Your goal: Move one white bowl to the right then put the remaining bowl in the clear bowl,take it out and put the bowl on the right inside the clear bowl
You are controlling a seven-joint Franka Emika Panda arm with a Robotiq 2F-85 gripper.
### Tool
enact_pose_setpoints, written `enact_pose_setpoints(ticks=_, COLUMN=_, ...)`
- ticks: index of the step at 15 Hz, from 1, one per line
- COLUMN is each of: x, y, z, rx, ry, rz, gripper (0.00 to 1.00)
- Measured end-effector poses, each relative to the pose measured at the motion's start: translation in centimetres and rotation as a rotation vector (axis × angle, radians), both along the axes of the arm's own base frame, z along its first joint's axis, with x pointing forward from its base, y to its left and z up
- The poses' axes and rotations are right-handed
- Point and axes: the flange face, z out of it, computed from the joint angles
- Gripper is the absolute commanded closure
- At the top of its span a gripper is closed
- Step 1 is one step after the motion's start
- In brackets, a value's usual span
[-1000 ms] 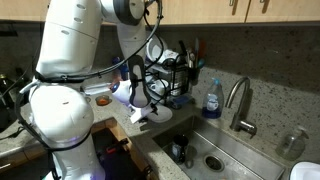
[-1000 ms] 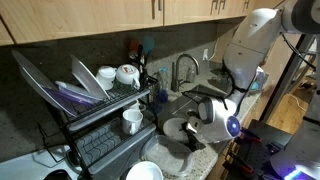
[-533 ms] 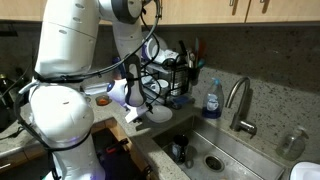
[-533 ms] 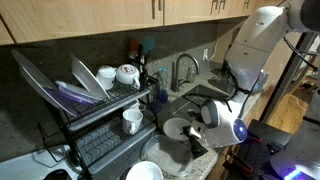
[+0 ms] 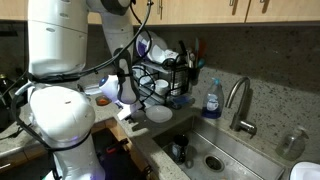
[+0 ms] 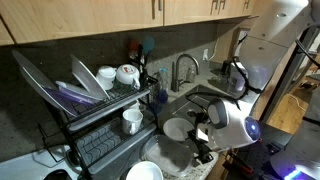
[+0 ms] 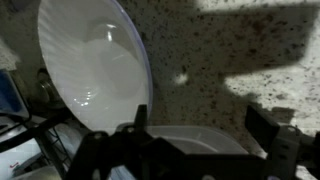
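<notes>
In the wrist view my gripper (image 7: 198,110) is open, with its dark fingers (image 7: 140,125) on either side of a shallow pale bowl (image 7: 205,140) at the bottom edge, not touching it. The bowl's wall looks greyish and see-through, like the clear bowl. I cannot tell whether a white bowl sits inside it. This bowl stands on the speckled counter beside the sink in both exterior views (image 5: 158,114) (image 6: 177,128). The gripper (image 5: 132,112) (image 6: 199,138) hangs just beside it, holding nothing. A larger white bowl (image 7: 95,65) lies farther off, and it also shows low in an exterior view (image 6: 145,172).
A black dish rack (image 6: 100,115) holds plates, mugs and cups close behind the bowls. The steel sink (image 5: 205,150), its faucet (image 5: 238,100) and a blue soap bottle (image 5: 211,99) lie past the bowl. The robot's white base (image 5: 60,120) fills the near side.
The gripper has opened fully and drawn back from the pale bowl. The bowl stays on the counter by the sink.
</notes>
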Motion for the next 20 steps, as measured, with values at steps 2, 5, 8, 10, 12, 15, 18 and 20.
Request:
enact_pose_setpoints(ticks=2, x=-0.9, y=0.5, z=0.6, rx=-0.006, ry=0.024, rz=0.037, gripper=0.00)
enact_pose_setpoints(ticks=5, x=-2.1, y=1.4, z=1.7, rx=-0.015, ry=0.053, rz=0.097, gripper=0.00)
enact_pose_setpoints(ticks=8, x=-3.1, y=2.7, z=2.9, rx=-0.025, ry=0.066, rz=0.183, gripper=0.00)
enact_pose_setpoints(ticks=10, x=-3.6, y=3.8, z=3.7, rx=-0.038, ry=0.057, rz=0.244, gripper=0.00)
enact_pose_setpoints(ticks=12, x=-4.1, y=5.2, z=4.4, rx=-0.049, ry=0.038, rz=0.303, gripper=0.00)
enact_pose_setpoints(ticks=15, x=-4.9, y=7.4, z=5.9, rx=-0.056, ry=-0.004, rz=0.395, gripper=0.00)
enact_pose_setpoints(ticks=18, x=-5.6, y=9.7, z=7.3, rx=-0.067, ry=-0.033, rz=0.481, gripper=0.00)
enact_pose_setpoints(ticks=20, x=-6.1, y=11.2, z=8.3, rx=-0.069, ry=-0.054, rz=0.542, gripper=0.00)
